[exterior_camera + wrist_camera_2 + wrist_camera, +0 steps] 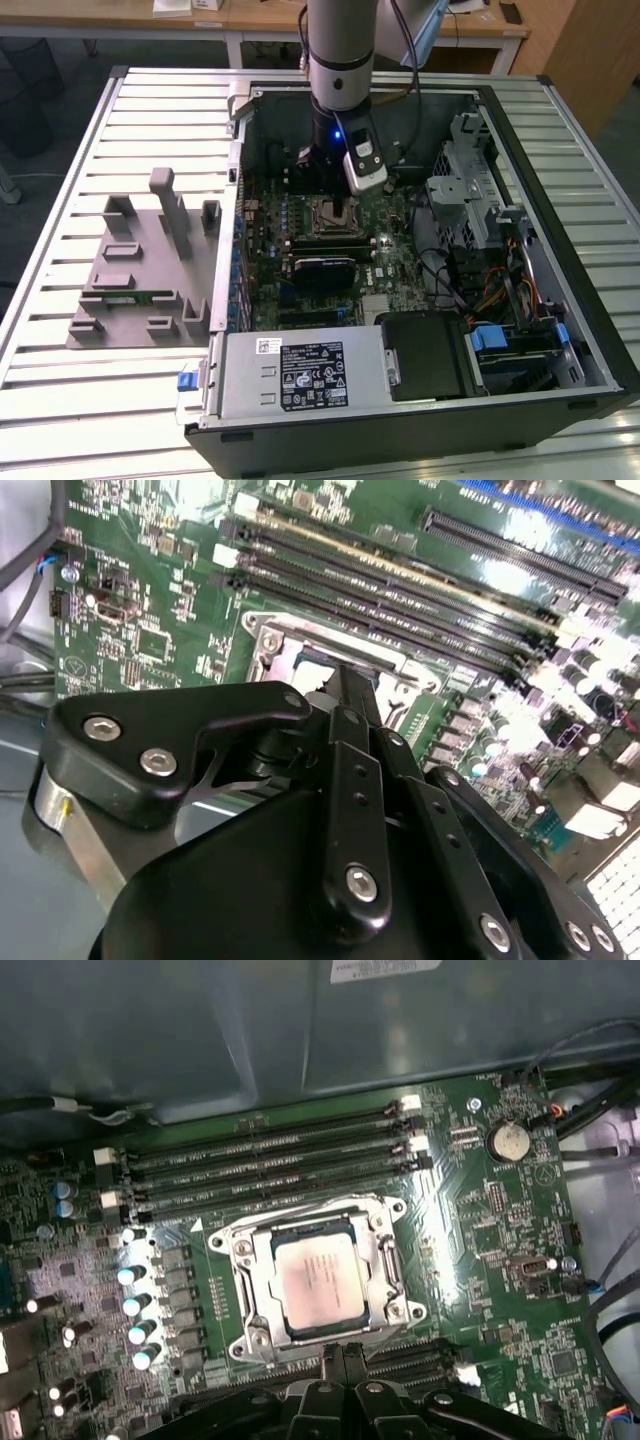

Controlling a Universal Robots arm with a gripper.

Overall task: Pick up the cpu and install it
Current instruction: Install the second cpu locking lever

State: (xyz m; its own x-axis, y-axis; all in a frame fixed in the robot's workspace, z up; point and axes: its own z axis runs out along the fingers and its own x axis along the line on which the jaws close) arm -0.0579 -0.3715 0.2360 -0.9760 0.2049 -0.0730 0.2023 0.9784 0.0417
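The cpu (318,1282), a pale silver square chip, lies flat inside the metal socket frame (385,1260) on the green motherboard (480,1260). My gripper (341,1358) hangs just above the socket's edge, beside the chip and not touching it. Its black fingers (345,695) are pressed together with nothing between them. In the exterior view my gripper (336,200) reaches down into the open computer case (560,240), right over the socket (335,218). In the second wrist view the socket frame (268,640) shows past the fingers.
Several empty memory slots (270,1165) run beside the socket, with a coin battery (510,1140) nearby. A black block (322,270), a power supply (300,375) and a drive cage (470,190) crowd the case. A grey parts fixture (140,270) sits on the slatted table at the exterior view's left.
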